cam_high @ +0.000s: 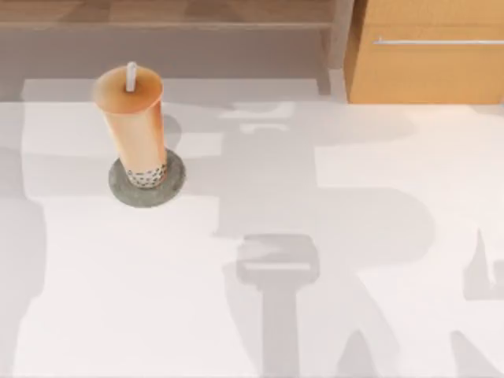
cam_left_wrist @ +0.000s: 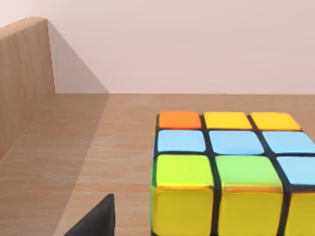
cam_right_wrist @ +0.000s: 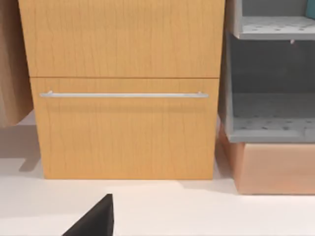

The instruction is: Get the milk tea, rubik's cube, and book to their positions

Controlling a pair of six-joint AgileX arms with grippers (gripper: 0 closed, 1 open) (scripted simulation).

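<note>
the milk tea [cam_high: 132, 126] stands upright on the grey disc [cam_high: 120, 189], toward the far left of the white table [cam_high: 331, 236] in the top view, its base well inside the disc's rim with a ring of grey showing round it. the table around it is open: broad bare surface runs toward the right and the near edge, crossed by soft arm shadows. along the far edge sit a low wooden shelf [cam_high: 197, 16] and, at the far right, a wooden drawer cabinet [cam_high: 429, 67].

the left wrist view looks onto a wooden shelf floor where the rubik's cube [cam_left_wrist: 231, 172] rests, a side wall [cam_left_wrist: 22, 78] well apart from it and bare wood between them. a dark finger tip [cam_left_wrist: 96, 221] of the left gripper shows just beside the cube; whether that gripper is apart or together cannot be told.

the right wrist view faces the drawer front with its metal handle [cam_right_wrist: 123, 95], a grey open shelf unit [cam_right_wrist: 270, 83] beside it. one dark finger tip [cam_right_wrist: 96, 220] of the right gripper shows above bare table; its state cannot be told either.
</note>
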